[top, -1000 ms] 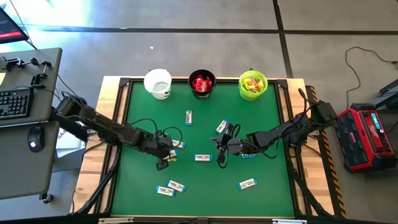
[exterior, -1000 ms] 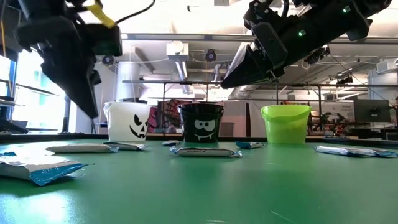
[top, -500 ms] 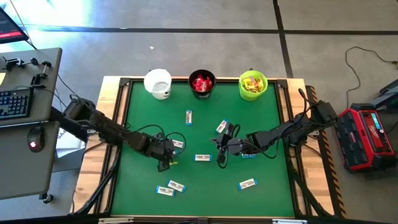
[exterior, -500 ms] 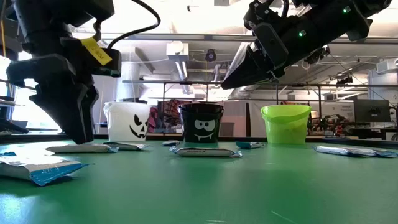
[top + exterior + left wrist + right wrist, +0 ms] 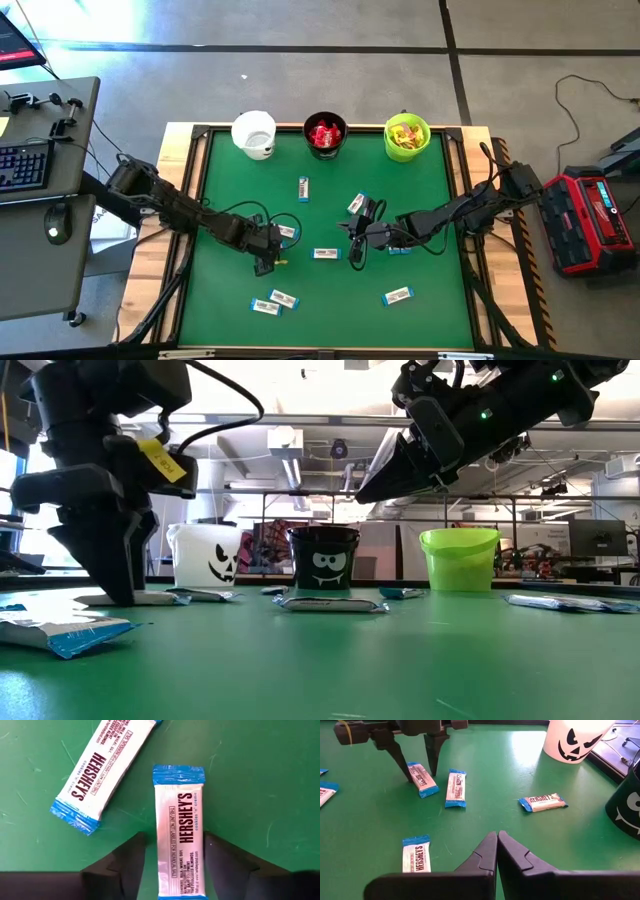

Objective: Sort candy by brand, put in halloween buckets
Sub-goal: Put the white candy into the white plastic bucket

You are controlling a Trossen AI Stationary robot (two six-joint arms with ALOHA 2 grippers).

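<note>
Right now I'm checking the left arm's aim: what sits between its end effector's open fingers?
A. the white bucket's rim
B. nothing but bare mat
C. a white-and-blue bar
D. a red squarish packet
C: the left wrist view shows the left end effector open, straddling a white-and-blue bar on the mat.

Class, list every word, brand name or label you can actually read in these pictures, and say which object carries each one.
"HERSHEY'S" and "cookies 'n' creme": on the white-and-blue bar lying between the left gripper's open fingers.
"HERSHEY'S": on the neighbouring bar beside it.
"HERSHEY'S": on the bar nearest the right gripper.
Small print on all wrappers: too small to read.
Yellow tag on the left arm: unreadable.
The white bucket and black bucket bear faces only, no words.
</note>
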